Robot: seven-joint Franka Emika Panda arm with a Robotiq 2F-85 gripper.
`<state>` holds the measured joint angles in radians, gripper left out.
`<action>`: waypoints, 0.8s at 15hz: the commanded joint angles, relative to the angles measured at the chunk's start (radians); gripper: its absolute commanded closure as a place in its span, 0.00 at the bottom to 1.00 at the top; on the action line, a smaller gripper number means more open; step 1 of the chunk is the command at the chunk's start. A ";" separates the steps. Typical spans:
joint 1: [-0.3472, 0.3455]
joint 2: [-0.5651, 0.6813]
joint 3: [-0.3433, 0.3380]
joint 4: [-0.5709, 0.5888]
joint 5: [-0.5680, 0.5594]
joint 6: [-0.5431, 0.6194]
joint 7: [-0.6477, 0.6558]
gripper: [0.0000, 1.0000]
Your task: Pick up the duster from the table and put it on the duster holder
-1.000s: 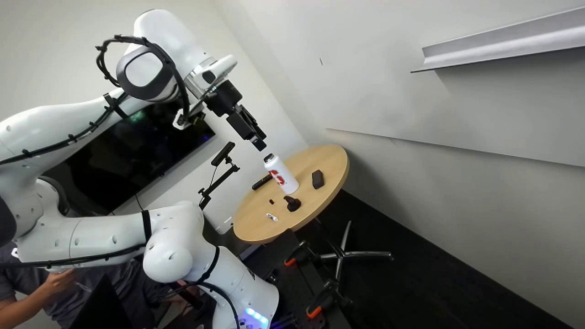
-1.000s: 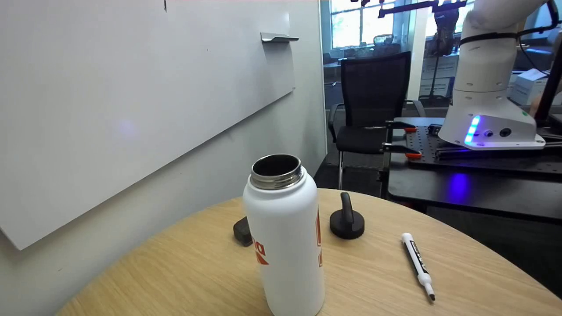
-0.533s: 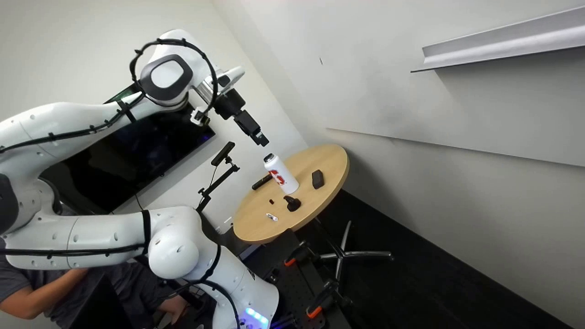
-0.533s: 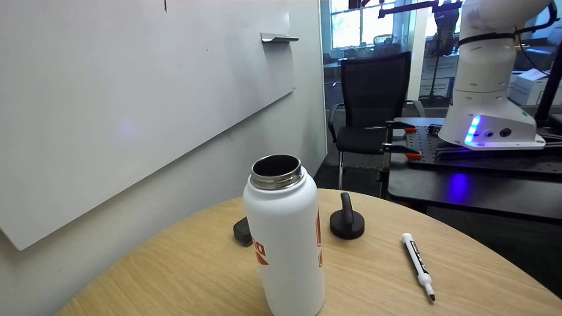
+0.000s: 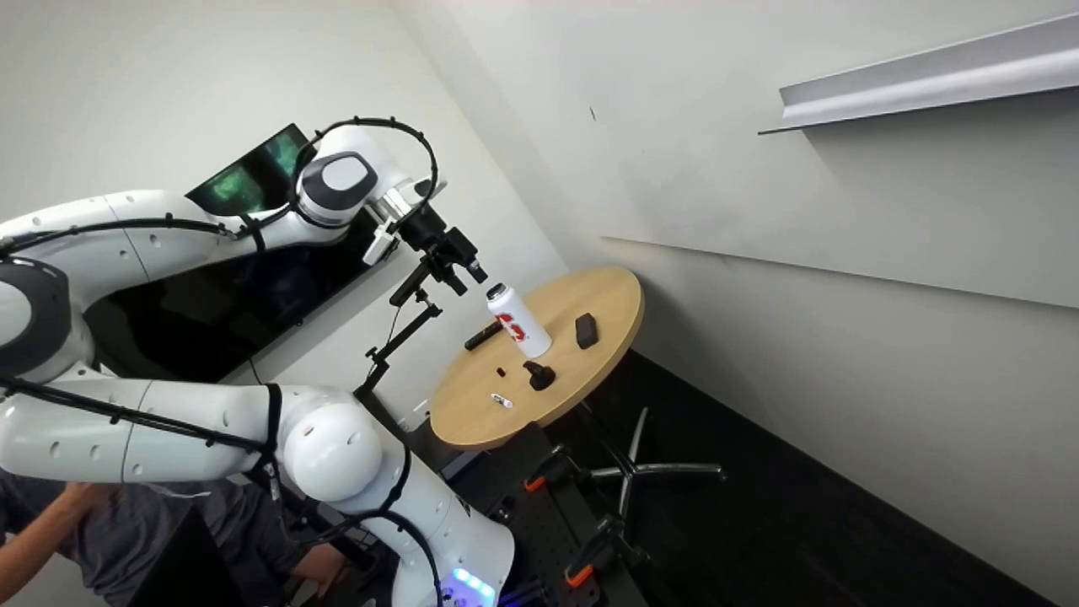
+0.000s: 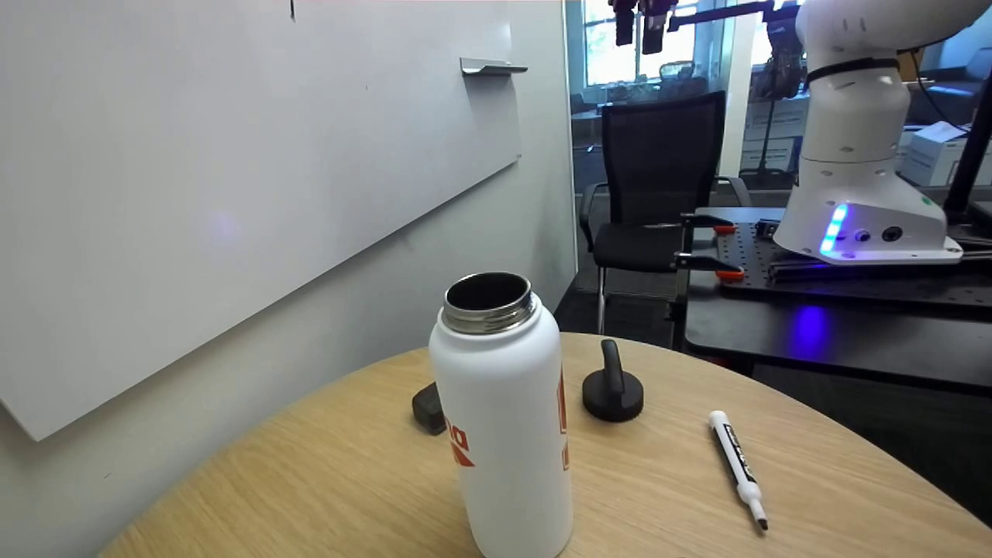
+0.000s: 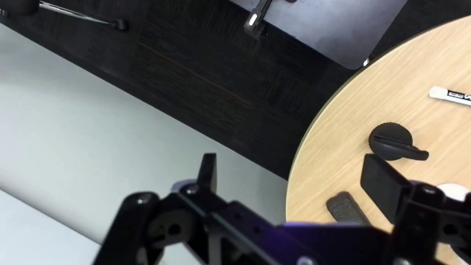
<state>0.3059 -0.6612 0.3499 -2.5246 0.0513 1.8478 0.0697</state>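
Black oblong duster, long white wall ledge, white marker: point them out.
Black oblong duster [image 7: 346, 208]: in the wrist view, its visible end.
White wall ledge [image 5: 936, 88]: in an exterior view, brighter lower face.
White marker [image 6: 736, 459]: in an exterior view, labelled barrel.

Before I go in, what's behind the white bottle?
In an exterior view, one end of the duster shows on the table behind the white bottle. The bottle covers the rest; anything else directly behind it cannot be seen.
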 commanded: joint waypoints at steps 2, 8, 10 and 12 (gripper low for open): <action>0.012 0.004 -0.014 0.003 -0.008 -0.001 -0.007 0.00; 0.090 0.063 0.021 -0.042 -0.039 0.086 -0.157 0.00; 0.139 0.111 0.058 -0.074 -0.037 0.187 -0.178 0.00; 0.177 0.171 0.084 -0.099 -0.051 0.312 -0.202 0.00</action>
<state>0.4316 -0.5703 0.4113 -2.5930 0.0254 2.0159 -0.0913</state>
